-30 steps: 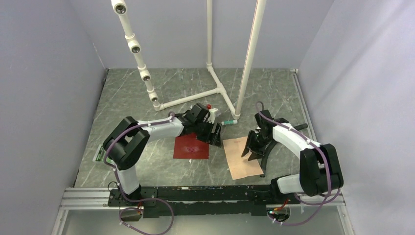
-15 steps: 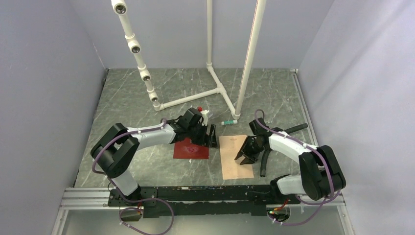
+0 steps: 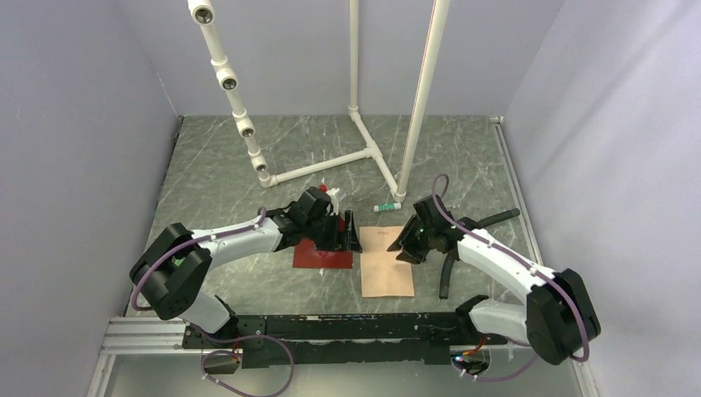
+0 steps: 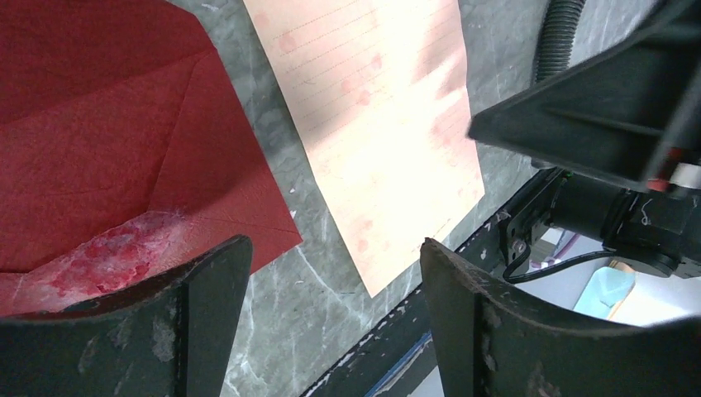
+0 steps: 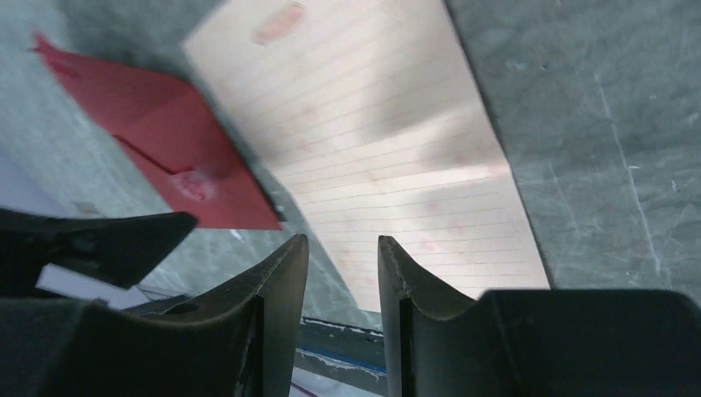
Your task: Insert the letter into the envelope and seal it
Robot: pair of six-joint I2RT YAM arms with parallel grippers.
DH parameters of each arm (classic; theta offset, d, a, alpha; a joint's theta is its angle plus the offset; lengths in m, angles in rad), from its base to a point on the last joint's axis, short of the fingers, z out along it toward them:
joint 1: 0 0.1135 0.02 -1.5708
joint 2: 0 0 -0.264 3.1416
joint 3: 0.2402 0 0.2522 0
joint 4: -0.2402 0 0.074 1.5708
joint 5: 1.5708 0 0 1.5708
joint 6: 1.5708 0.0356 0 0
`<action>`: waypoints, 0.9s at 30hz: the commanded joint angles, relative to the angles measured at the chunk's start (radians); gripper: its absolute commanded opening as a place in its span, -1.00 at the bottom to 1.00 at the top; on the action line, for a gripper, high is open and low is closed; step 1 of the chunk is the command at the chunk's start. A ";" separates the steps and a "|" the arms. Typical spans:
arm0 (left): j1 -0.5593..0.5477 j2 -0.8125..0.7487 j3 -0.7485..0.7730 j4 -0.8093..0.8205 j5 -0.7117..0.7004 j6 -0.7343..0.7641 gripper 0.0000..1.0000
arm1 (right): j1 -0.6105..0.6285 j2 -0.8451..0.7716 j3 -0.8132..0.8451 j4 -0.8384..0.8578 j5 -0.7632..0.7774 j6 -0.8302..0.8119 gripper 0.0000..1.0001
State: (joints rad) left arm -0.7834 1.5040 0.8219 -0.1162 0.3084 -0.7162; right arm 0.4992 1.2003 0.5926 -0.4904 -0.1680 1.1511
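Observation:
The dark red envelope [image 3: 322, 252] lies flat on the marble table, with a scuffed pale patch on it [image 4: 107, 248]. The peach lined letter [image 3: 386, 263] lies flat just right of it, a narrow strip of table between them. My left gripper [image 3: 347, 236] hovers open and empty over the envelope's right edge. In the left wrist view it [image 4: 331, 314] frames the envelope [image 4: 107, 141] and letter [image 4: 380, 124]. My right gripper [image 3: 407, 248] is over the letter's upper right part. In the right wrist view it [image 5: 343, 248] shows a narrow empty gap above the letter [image 5: 388, 149], with the envelope [image 5: 182, 157] beyond.
A white pipe frame [image 3: 364, 153] stands at the back. A small green-and-white tube [image 3: 387, 206] lies behind the letter. A black corrugated hose [image 3: 446, 269] lies right of the letter. The metal rail [image 3: 331, 327] runs along the near edge.
The letter has slid left toward the envelope and now lies straighter. My right gripper has moved left with it. My left arm has shifted left, its gripper staying at the envelope's right edge.

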 commanded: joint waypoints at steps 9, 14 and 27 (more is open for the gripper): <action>-0.003 0.148 0.123 0.006 -0.048 -0.209 0.58 | 0.002 -0.106 0.043 -0.188 0.015 -0.198 -0.02; -0.004 0.218 0.210 -0.023 -0.049 -0.206 0.51 | 0.002 -0.077 -0.044 -0.109 -0.117 -0.260 -0.17; -0.003 0.371 0.307 -0.107 -0.113 -0.221 0.55 | -0.008 0.054 -0.068 -0.127 -0.106 -0.339 -0.37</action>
State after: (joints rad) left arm -0.7834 1.8259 1.0870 -0.1814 0.2298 -0.9234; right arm 0.4980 1.2339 0.5316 -0.6201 -0.2733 0.8455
